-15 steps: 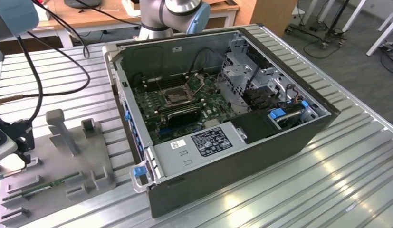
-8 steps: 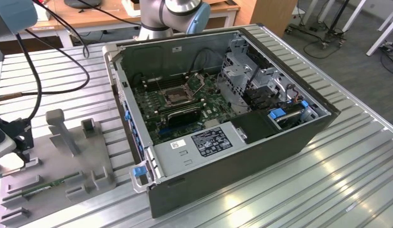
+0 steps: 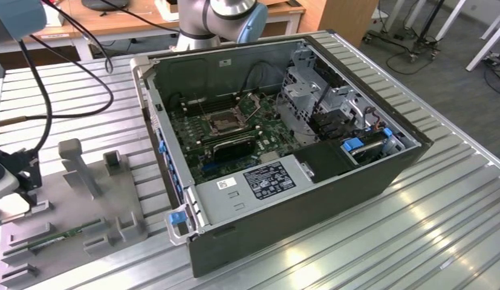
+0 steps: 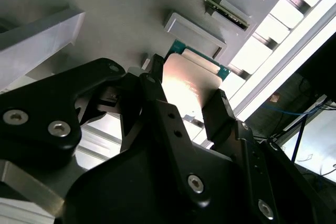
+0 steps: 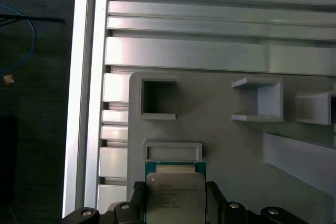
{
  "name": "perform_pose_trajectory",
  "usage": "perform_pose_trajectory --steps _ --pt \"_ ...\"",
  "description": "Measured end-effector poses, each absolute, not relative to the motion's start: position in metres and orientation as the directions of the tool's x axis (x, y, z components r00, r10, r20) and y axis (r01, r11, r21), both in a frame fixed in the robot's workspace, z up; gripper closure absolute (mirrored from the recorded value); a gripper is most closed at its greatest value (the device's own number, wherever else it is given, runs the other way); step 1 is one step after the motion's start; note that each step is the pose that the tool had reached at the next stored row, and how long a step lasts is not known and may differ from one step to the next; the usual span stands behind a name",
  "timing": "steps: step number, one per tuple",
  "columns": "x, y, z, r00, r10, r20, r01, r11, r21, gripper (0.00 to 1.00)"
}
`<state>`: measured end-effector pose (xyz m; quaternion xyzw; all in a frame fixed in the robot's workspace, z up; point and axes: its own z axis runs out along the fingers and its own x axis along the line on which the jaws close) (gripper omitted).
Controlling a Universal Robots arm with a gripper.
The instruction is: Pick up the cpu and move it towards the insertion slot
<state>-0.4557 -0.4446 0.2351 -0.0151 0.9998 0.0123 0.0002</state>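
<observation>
A: While scanning along the tray (image 3: 52, 208), where to find the gripper (image 5: 175, 203)?

B: At the tray's side farthest from the case (image 3: 331, 193), hanging low over the grey surface.

A: Wide, narrow, or holding?

B: Closed on the cpu (image 5: 175, 198), with black fingers (image 5: 138, 203) against two opposite edges. Pale silvery top facing up, green rim around it. Same pinch in the second wrist view, with the top glaring bright.

A: Lifted off the tray or resting on it?

B: Cannot tell. Sits just beside a small raised rectangular frame (image 5: 173, 150) of the tray, near the tray's outer edge.

A: And the slot (image 3: 221, 121)?

B: Well apart from the tray, inside the open case standing just beside it. Dark and square, with a shiny metal surround, at the middle of the green board (image 3: 266, 142).

A: Anything else on the tray?

B: A thin green memory stick (image 3: 60, 235), standing on its long edge, apart from the cpu. Also upright grey posts (image 3: 72, 163), rising from the tray nearer the case.
</observation>
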Motion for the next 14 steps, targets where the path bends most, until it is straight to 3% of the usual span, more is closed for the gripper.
perform_pose_trajectory --steps 14 --pt "-0.4557 -0.4446 0.2432 -1.0 -0.03 -0.001 -0.03 0.999 0.025 0.45"
